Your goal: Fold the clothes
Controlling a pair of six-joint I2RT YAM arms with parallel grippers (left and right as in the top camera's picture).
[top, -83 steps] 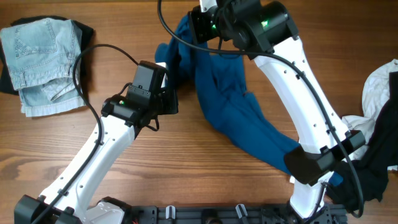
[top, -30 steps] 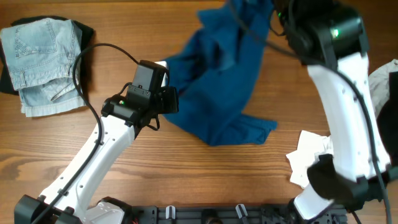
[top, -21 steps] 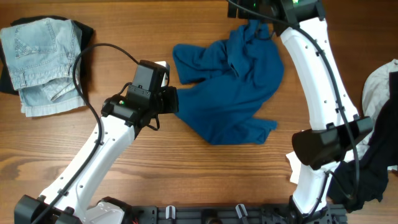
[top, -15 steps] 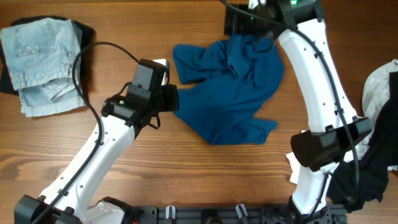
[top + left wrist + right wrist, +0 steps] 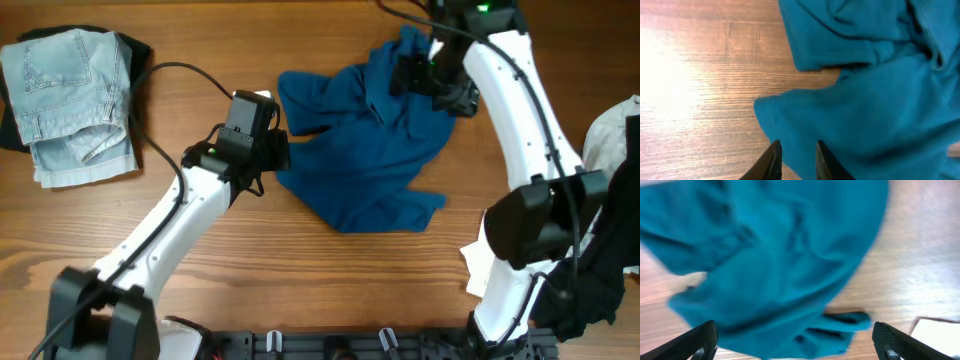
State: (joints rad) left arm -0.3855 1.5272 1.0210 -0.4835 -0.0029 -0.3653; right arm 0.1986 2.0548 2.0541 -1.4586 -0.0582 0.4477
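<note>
Clothes are counted as one dark blue shirt (image 5: 370, 150), one pale blue denim piece (image 5: 70, 90), two black pieces and two white pieces, handled by two grippers. The left gripper (image 5: 796, 150) is seen with its jaws set narrowly apart directly over the near left edge of the shirt (image 5: 865, 100). Blue cloth shows in the gap, but whether it is pinched cannot be told. From this gripper (image 5: 268, 150) the shirt spreads away to the right and forward in a crumpled heap, with one loose corner just ahead of it. The right gripper (image 5: 794, 325) is held with its jaws spread wide and nothing between them, above the shirt (image 5: 780, 245), which fills most of its view. In the overhead view this gripper (image 5: 430, 75) is placed over the far right part of the shirt. Bare wooden table (image 5: 300, 260) is found on the near side of the cloth. Well to the left of the left gripper the denim is laid on a black piece (image 5: 135, 50). To the right of the right gripper, a white garment (image 5: 610, 135) and a second black piece (image 5: 600, 270) are partly hidden by the right arm. A flat white piece (image 5: 480, 265) is seen by that arm's base.
</note>
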